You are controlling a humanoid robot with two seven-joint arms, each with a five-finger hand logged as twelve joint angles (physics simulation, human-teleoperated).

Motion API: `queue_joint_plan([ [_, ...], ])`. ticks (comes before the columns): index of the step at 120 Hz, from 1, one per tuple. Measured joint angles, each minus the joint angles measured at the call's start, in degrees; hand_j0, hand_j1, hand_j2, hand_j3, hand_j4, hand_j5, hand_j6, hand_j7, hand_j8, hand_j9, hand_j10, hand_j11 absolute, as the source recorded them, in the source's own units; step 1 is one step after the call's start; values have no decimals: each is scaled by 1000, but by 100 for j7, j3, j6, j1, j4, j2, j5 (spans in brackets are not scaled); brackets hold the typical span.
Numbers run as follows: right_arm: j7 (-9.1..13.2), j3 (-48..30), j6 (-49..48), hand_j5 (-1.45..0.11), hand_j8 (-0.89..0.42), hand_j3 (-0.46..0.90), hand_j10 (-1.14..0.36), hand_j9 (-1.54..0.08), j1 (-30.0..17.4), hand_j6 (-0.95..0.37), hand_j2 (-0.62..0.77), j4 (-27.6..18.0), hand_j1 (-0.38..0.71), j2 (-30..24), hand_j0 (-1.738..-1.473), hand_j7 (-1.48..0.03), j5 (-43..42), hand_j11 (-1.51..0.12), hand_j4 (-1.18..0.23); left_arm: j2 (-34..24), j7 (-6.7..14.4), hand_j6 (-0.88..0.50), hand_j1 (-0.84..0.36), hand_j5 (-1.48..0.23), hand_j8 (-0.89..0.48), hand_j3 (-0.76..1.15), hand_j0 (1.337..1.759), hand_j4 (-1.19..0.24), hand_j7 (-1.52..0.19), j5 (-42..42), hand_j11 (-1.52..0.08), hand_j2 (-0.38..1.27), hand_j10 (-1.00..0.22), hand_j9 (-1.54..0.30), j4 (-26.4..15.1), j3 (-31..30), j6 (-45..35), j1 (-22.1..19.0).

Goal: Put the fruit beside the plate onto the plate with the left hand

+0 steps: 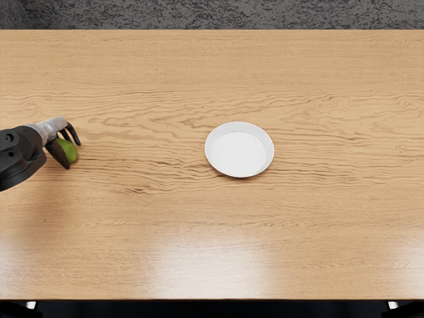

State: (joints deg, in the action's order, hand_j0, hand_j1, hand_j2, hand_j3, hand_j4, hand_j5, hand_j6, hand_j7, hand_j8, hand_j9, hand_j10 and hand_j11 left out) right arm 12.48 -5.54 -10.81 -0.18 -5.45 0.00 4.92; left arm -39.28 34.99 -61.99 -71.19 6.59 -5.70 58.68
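A white round plate (239, 150) lies near the middle of the wooden table, with nothing on it. Far to its left a green fruit (69, 152) sits low over the tabletop by the table's left edge. My left hand (64, 146) comes in from the left edge and its dark fingers (73, 136) are curled around the fruit, covering part of it. Whether the fruit touches the table I cannot tell. A wide stretch of bare wood separates the hand from the plate.
The wooden table (212, 232) fills the view; its far edge meets a dark grey floor at the top.
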Motion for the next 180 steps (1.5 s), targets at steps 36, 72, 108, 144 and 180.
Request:
queue_joint_plan([
  [36, 0, 6, 0, 0, 0, 0, 0, 0, 0, 0, 0, 0, -349, 0, -1658, 0, 0, 0, 0, -105, 2, -478, -267, -913, -477, 0, 1655, -691, -913, 27, -917, 333, -692, -918, -70, 36, 12, 76],
  [72, 0, 13, 0, 0, 0, 0, 0, 0, 0, 0, 0, 0, -349, 0, -1658, 0, -1, 0, 0, -193, 0, -468, -265, -935, -474, 0, 1654, -700, -930, 89, -937, 337, -688, -936, -293, 98, 141, 498],
  [108, 0, 34, 0, 0, 0, 0, 0, 0, 3, 0, 0, -6, -349, 0, -1658, 0, -8, 0, 0, -256, -3, -450, -271, -942, -459, 0, 1654, -700, -958, 268, -947, 336, -689, -944, -486, 185, 331, 1046],
  [144, 0, 47, -5, 0, 0, 0, 0, 0, 8, 0, 0, -7, -349, 0, -1658, 0, -25, 0, 0, -204, -2, -422, -303, -963, -439, 0, 1655, -699, -967, 503, -952, 425, -690, -946, -675, 256, 718, 1598],
  [180, 0, 54, -9, 0, 0, 0, 0, 0, 38, 0, 0, -8, -349, 0, -1658, 0, -35, 0, 0, 207, -1, -406, -337, -1000, -434, 0, 1656, -712, -985, 719, -972, 512, -696, -968, -806, 380, 1041, 1796],
])
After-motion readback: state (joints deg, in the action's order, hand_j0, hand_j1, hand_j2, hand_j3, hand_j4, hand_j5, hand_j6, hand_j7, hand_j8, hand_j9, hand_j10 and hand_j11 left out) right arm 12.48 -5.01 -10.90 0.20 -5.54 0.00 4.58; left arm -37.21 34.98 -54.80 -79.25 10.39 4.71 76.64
